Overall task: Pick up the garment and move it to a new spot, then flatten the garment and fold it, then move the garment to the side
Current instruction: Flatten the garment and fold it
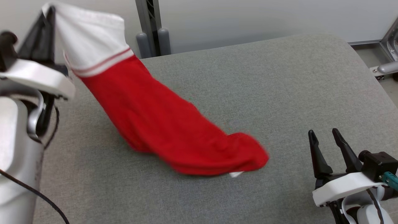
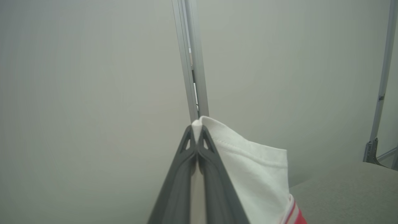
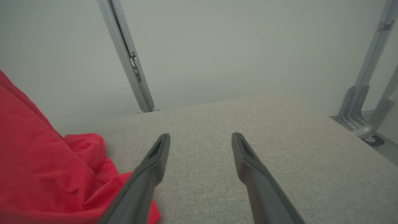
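Left jaws pinching red-and-white garment (image 1: 155,124), right jaws spread, grey fabric table (image 1: 279,93), pale wall (image 1: 248,18)

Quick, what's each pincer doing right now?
Left pincer: shut on the white end of the garment.
Right pincer: open, holding nothing.

Soft even light, blurred cloth edge

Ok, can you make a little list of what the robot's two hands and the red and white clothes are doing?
garment: red with a white end, hanging slanted, red end down on the table
left gripper: shut on the garment's white edge, raised high
right gripper: open, holding nothing, right of the garment
table: grey fabric top
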